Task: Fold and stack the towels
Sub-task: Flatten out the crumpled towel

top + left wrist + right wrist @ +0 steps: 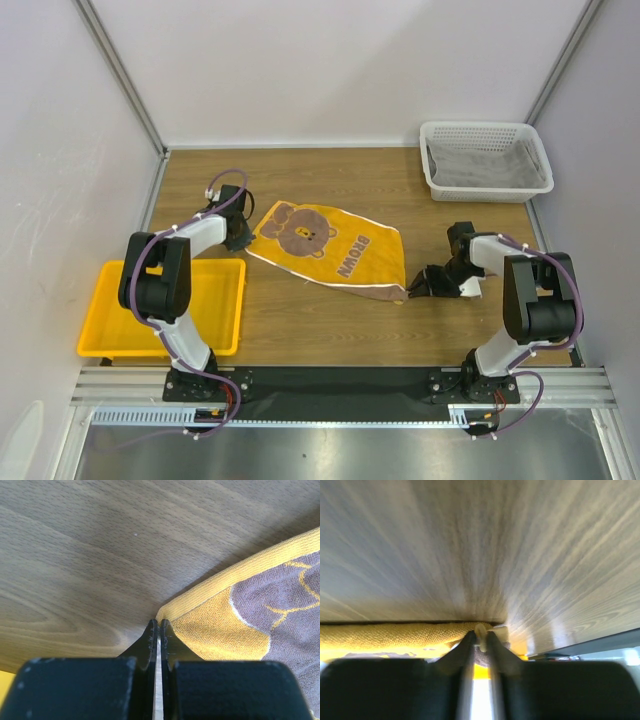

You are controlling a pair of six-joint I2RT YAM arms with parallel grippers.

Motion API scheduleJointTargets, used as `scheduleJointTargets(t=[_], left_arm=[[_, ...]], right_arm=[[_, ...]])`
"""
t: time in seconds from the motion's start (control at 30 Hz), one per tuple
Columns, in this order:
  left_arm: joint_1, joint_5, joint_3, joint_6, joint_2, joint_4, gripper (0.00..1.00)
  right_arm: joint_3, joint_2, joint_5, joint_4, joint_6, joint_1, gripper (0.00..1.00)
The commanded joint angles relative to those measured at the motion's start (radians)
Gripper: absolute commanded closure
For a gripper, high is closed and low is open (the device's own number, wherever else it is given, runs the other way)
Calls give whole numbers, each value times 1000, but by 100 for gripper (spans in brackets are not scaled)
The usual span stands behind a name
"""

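The yellow-orange bear towel [330,250] with "BROWN" lettering lies spread in the middle of the wooden table. My left gripper [243,236] is shut at its left corner. In the left wrist view the fingertips [151,630] pinch the yellow hem of the bear towel [235,625], which is slightly raised. My right gripper [420,283] is shut on the towel's near right corner. In the right wrist view the towel's hem [395,634] sits between the tips. A grey towel [480,168] lies in the basket. The plain yellow towel is out of view.
A white mesh basket [485,128] stands at the back right. A yellow plastic tray [110,320] sits at the near left, beside the left arm. Walls and metal frame posts border the table.
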Motion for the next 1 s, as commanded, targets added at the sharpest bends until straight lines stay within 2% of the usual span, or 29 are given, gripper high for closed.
scheduleJointTargets(t=[0.0,0.07,0.23,0.43,0.63,0.83,0.97], left_arm=[[11,-35,-15,9,-28,10,100],[11,-34,-13,9,-27,8,99],[14,-25,3,18,-46,-9,100],[16,6,78,27,-129,-59,100],[16,44,239,52,-181,-140,100],[16,61,495,61,-206,-203,100],[16,57,637,73,-197,-222,100]], right_arm=[[11,-1,-14,-24,7,9,86],[20,2,-14,-40,-2,9,100],[118,-1,37,-145,-113,-1,100],[380,2,222,-243,-339,-45,100],[636,1,394,-216,-560,-50,100],[898,27,457,-162,-746,-48,100],[1085,31,437,-76,-859,-44,100]])
